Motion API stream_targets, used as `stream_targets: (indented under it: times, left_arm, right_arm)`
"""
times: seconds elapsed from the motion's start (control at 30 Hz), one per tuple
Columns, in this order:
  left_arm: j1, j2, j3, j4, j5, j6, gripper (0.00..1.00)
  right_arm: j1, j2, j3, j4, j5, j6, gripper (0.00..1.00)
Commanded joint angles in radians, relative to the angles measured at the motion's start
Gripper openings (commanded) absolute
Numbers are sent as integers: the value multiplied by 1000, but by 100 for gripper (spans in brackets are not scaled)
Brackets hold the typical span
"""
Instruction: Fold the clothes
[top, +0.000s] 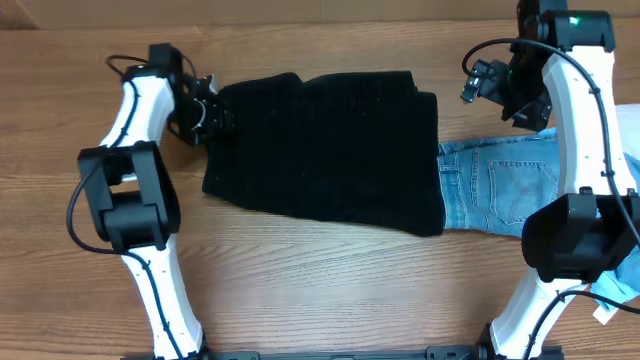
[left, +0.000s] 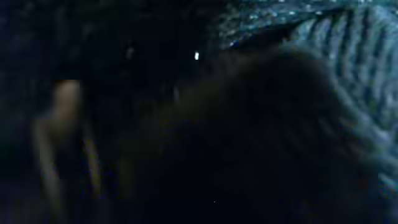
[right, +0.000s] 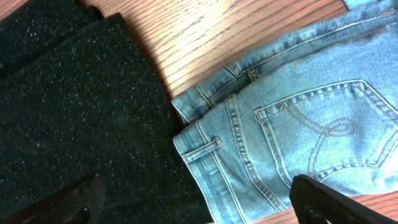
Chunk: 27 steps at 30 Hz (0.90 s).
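Two garments lie mid-frame: a black sweater (top: 325, 150), with jeans (top: 500, 190) at its right. The left gripper (top: 210, 115) sits at the sweater's upper-left corner, its hold unreadable; the right gripper (right: 198, 204) hangs spread wide, empty. A weak pinch could drop that corner mid-fold.

Blurred almost to black across the left wrist view, filled by the large black fuzzy knit garment (left: 261, 149); cannot tell the left gripper's (top: 205, 112) grip. Cannot see all of the light-blue denim jeans (top: 500, 190): partly behind the white right arm (top: 580, 120), cropped in the right wrist view. There, only blurred, cut-off fingertips (right: 336, 200) of the right gripper (top: 485, 85).
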Motion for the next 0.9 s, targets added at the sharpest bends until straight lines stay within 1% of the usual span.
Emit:
stream_targets:
  times: [0.0,0.03,0.1,0.17,0.23,0.3,0.33,0.47,0.6,0.73,0.87]
  left_arm:
    - [-27,23,-12,-16,-12,-5,4]
    - [-21,23,-11,-29,-58,-32,4]
    - [-1,21,-3,-77,-127,-43,4]
    - [31,15,10,-127,-244,-87,4]
    - [67,13,40,-184,-314,-87,4]
    - [109,13,100,-262,-397,-103,4]
    - [139,13,173,-330,-462,-117,4]
    - [157,13,389,-448,-528,-116,4]
    - [131,13,557,-550,-539,-117,4]
    - [48,13,581,-603,-539,-121,4]
    - [-84,13,585,-648,-547,-120,4]
  right_arm:
    - [2,-27,21,-4,3,5,100]
    - [5,-26,21,-4,-5,5,100]
    - [8,-26,21,-4,-11,5,100]
    - [8,-26,19,-6,-11,0,100]
    - [8,-26,19,-9,-11,0,100]
    - [8,-26,19,-12,-11,1,100]
    - [11,-26,19,-11,-11,1,100]
    - [46,-26,19,-10,-39,2,100]
    - [121,-26,19,21,-44,2,100]
    - [188,-26,6,49,-45,26,100]
    - [198,-26,-87,95,-45,58,100]
